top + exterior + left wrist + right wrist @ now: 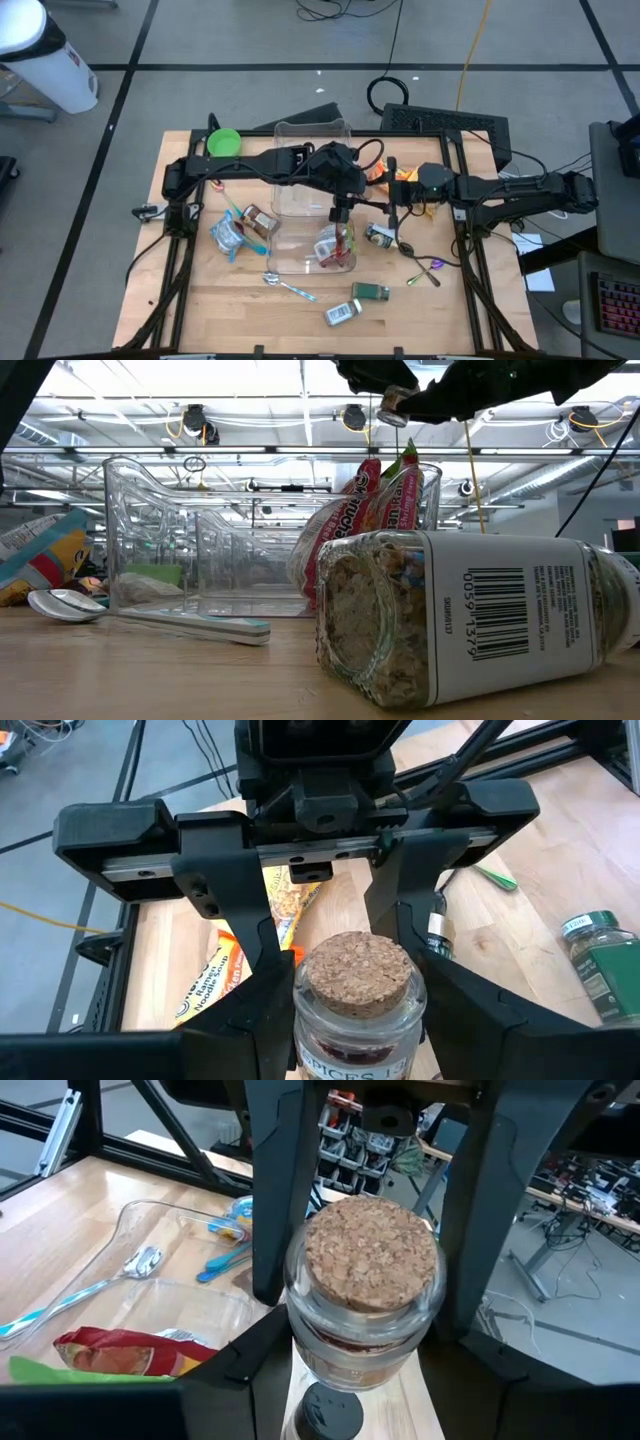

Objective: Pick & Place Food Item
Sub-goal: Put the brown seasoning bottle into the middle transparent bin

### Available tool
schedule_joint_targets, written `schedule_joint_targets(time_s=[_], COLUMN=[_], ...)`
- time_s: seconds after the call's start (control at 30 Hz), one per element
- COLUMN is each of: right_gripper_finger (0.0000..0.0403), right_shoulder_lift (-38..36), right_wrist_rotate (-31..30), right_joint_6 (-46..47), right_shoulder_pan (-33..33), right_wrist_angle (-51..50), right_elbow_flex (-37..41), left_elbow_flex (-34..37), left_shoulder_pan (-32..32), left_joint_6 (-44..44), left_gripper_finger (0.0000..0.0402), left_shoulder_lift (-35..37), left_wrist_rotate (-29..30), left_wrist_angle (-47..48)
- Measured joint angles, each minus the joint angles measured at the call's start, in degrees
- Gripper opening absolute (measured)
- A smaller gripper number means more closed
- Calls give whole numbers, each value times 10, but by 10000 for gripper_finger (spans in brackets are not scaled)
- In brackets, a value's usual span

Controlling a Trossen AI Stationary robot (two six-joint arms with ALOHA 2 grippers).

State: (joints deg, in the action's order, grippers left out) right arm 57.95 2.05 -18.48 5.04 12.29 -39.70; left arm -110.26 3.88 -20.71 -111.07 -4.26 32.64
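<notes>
Even overhead light, bright throughout; shadows under the arms on the table are soft and short. Low view is backlit by ceiling fixtures, which blow out to white and put glare on the clear bin. The near jar is sharp, background soft. Wrist views: cork-topped jar sharp, own fingers blurred at the frame edges, mild wide-angle bend.

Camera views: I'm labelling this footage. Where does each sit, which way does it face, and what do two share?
High: overhead, straight down on the table; left arm and right arm show.
Low: at table-top height, level past a lying jar; arm parts above.
Left wrist: on that arm, past the left gripper at a cork-topped jar.
Right wrist: likewise, right gripper shut on it.
Both wrist views share that jar.
</notes>
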Motion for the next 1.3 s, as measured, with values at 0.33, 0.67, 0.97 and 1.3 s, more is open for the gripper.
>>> schedule_joint_targets(time_s=[0.33, 0.67, 0.97, 1.3], right_gripper_finger=[174, 223, 238, 239], right_shoulder_lift=[0, 0, -3, -31], right_wrist_rotate=[-4, -2, -7, -50], right_joint_6=[-1, -2, -3, -9], right_shoulder_pan=[0, 0, 0, 2], right_wrist_angle=[-1, 0, -2, -25], right_elbow_flex=[0, 0, 0, 0], left_elbow_flex=[0, 0, 0, 1], left_shoulder_pan=[-1, 2, 13, 38], left_joint_6=[-18, -38, -38, -36], left_gripper_finger=[184, 184, 184, 184], left_shoulder_lift=[0, 0, 1, 18], left_wrist_rotate=[-1, -6, -8, -3], left_wrist_angle=[2, 1, 20, 54])
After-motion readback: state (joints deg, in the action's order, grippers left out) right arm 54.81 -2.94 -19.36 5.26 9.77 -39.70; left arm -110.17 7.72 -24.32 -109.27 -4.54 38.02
